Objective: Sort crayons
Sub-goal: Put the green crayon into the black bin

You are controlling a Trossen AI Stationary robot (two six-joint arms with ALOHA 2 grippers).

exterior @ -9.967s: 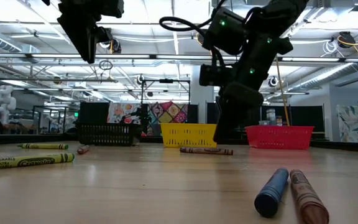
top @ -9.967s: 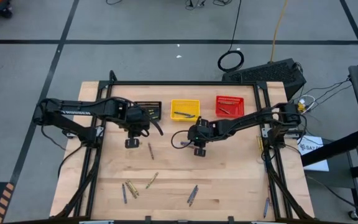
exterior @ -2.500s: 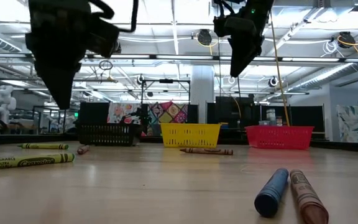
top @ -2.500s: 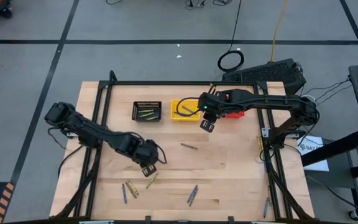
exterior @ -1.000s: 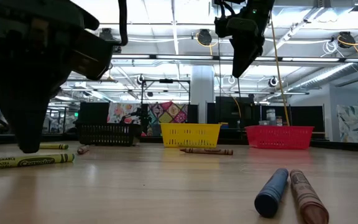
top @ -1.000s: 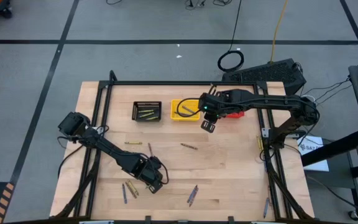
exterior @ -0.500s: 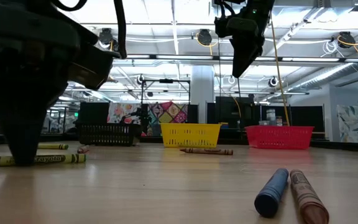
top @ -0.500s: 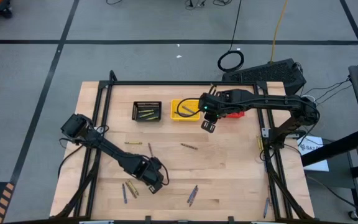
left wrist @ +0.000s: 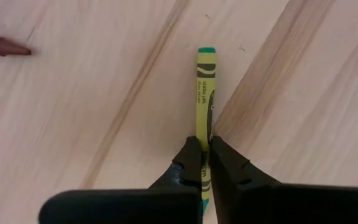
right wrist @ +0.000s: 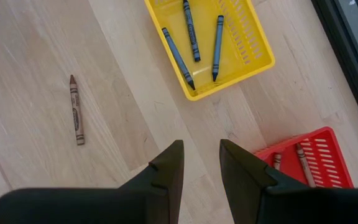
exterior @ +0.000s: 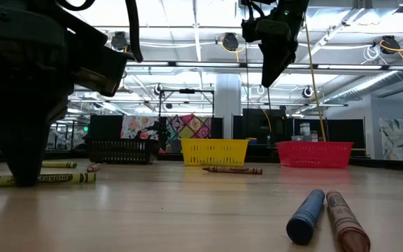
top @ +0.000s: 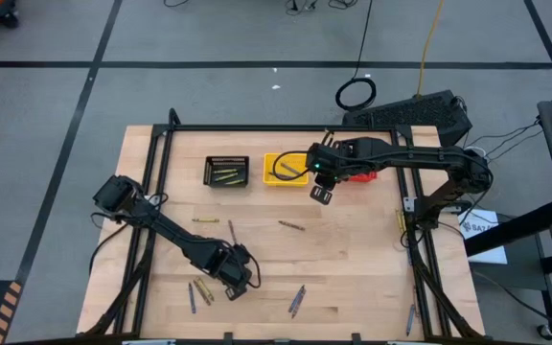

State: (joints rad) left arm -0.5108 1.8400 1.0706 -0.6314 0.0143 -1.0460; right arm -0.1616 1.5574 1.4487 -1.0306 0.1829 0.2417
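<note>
My left gripper [top: 233, 284] stands near the table's front left, pointing down, shut on an olive-yellow crayon [left wrist: 204, 93] that lies on the wood. The low view shows this crayon [exterior: 61, 178] flat on the table beside the dark fingers. My right gripper [top: 320, 195] hangs open and empty above the table, by the gap between the yellow and red baskets. A brownish-red crayon [right wrist: 75, 109] lies loose mid-table. Blue crayons [right wrist: 194, 37] lie in the yellow basket. My left gripper pinches the olive-yellow crayon's two long sides [left wrist: 204, 134] between its two fingertips, back from its green-tipped end. The fingers come from above, pointing down, one on each side of the stick. The crayon lies flat on the table.
A black basket [top: 227, 172] and a red basket [top: 353, 163] flank the yellow one at the back. More loose crayons lie at the front left [top: 199, 291], the front middle [top: 297, 299] and left of centre [top: 206, 221]. A blue and a brown crayon [exterior: 306, 215] lie near the front edge.
My left gripper has sunk a long way, down onto the table over the olive-yellow crayon. The crayon has shifted slightly along the table and stays flat on it.
</note>
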